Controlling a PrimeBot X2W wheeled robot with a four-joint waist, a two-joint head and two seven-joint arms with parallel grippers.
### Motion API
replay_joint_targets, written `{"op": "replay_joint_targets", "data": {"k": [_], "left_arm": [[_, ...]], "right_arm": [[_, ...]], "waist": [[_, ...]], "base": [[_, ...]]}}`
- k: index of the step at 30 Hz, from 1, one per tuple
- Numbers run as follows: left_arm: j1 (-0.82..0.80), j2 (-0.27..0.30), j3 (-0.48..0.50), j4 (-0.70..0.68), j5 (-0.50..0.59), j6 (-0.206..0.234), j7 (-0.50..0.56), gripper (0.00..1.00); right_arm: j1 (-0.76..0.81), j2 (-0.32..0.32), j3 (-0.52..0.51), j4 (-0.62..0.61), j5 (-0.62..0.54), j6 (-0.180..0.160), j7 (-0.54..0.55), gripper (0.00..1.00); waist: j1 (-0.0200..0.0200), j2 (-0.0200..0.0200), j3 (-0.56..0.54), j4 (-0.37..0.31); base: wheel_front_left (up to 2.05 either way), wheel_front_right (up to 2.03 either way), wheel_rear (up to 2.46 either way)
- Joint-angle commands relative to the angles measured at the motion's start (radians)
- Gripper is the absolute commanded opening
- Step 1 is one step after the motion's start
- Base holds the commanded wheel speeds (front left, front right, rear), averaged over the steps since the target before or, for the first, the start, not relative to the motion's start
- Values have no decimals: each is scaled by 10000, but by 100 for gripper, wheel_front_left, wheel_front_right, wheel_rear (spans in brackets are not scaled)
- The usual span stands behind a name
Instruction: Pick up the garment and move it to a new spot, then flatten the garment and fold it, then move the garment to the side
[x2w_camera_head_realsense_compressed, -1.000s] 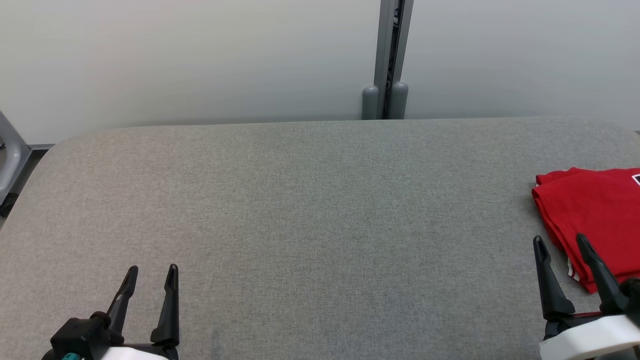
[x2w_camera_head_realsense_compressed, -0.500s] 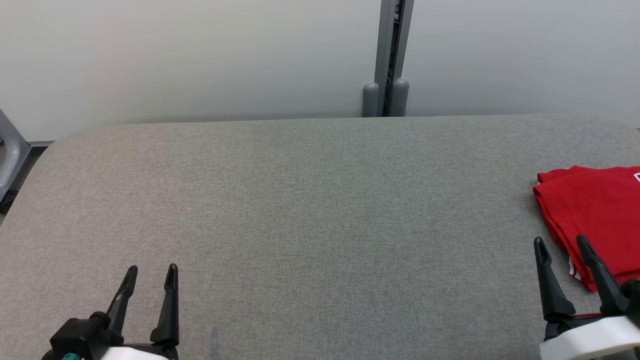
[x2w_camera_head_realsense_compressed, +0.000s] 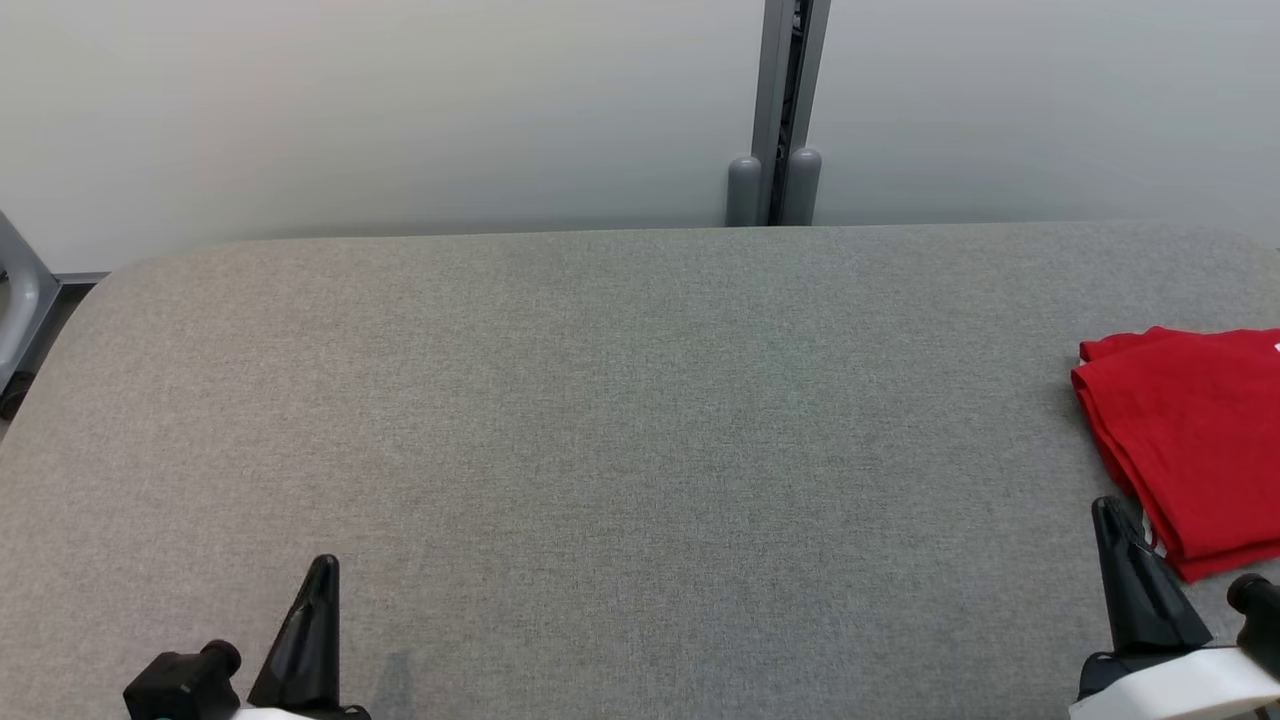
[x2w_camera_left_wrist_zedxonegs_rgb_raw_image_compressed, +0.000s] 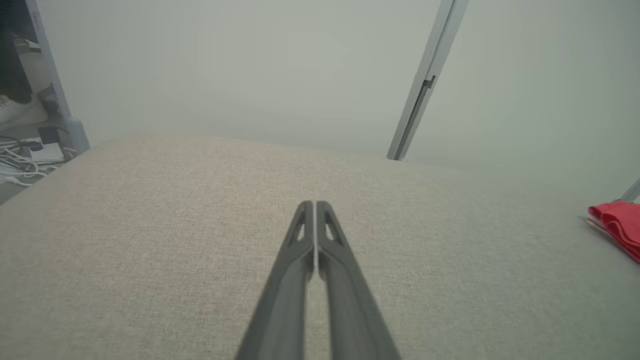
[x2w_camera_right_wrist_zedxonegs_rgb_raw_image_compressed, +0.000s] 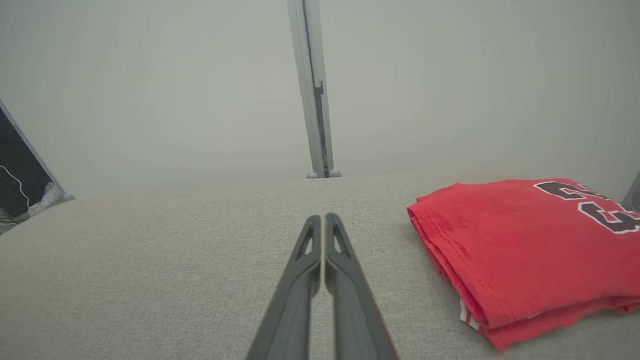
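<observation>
The garment (x2w_camera_head_realsense_compressed: 1190, 430), a red shirt with dark lettering, lies folded at the right edge of the grey table (x2w_camera_head_realsense_compressed: 620, 400); the right wrist view shows the garment (x2w_camera_right_wrist_zedxonegs_rgb_raw_image_compressed: 525, 250) as a neat stack to the right of the fingers. My right gripper (x2w_camera_head_realsense_compressed: 1112, 510) is shut and empty just left of the shirt's near corner, jaws pressed together (x2w_camera_right_wrist_zedxonegs_rgb_raw_image_compressed: 320, 220). Low at the table's front left, my left gripper (x2w_camera_head_realsense_compressed: 324, 570) is also shut on nothing (x2w_camera_left_wrist_zedxonegs_rgb_raw_image_compressed: 314, 205). From the left wrist the garment (x2w_camera_left_wrist_zedxonegs_rgb_raw_image_compressed: 617, 225) is a small red patch far right.
A pale wall with a grey vertical post (x2w_camera_head_realsense_compressed: 775, 110) stands behind the table. A grey frame leg (x2w_camera_head_realsense_compressed: 15, 300) and floor cables (x2w_camera_left_wrist_zedxonegs_rgb_raw_image_compressed: 20, 155) sit past the table's left end. The table's far edge is rounded.
Both grippers have shut from open and sit a little lower in the head view. The head camera has tilted slightly, shifting the whole picture.
</observation>
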Motion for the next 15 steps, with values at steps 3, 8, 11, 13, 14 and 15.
{"op": "replay_joint_targets", "data": {"k": [3,8,11,13,14,15], "left_arm": [[-115,33,326,-101,-705,-202,192,0],[-163,-86,618,-39,-1471,-400,460,0],[-192,-156,785,-3,-1902,-516,613,0],[-210,-201,895,19,-2183,-590,711,0],[-220,-225,949,30,-2318,-627,761,0],[-229,-249,1003,41,-2452,-664,809,0]], "right_arm": [[-124,-61,96,-66,874,0,-46,0],[-183,-85,195,55,1838,0,-67,0],[-214,-95,255,123,2382,0,-81,0],[-234,-101,294,166,2735,0,-91,0],[-243,-104,313,186,2907,0,-96,0],[-251,-106,332,206,3078,0,-101,0]], "waist": [[0,-1,-8,-8],[0,-1,-18,-18],[0,-1,-24,-25],[0,-1,-29,-29],[0,-1,-31,-31],[0,-1,-33,-33]], "base": [[0,0,0],[0,0,0],[0,0,0],[0,0,0],[0,0,0],[0,0,0]]}}
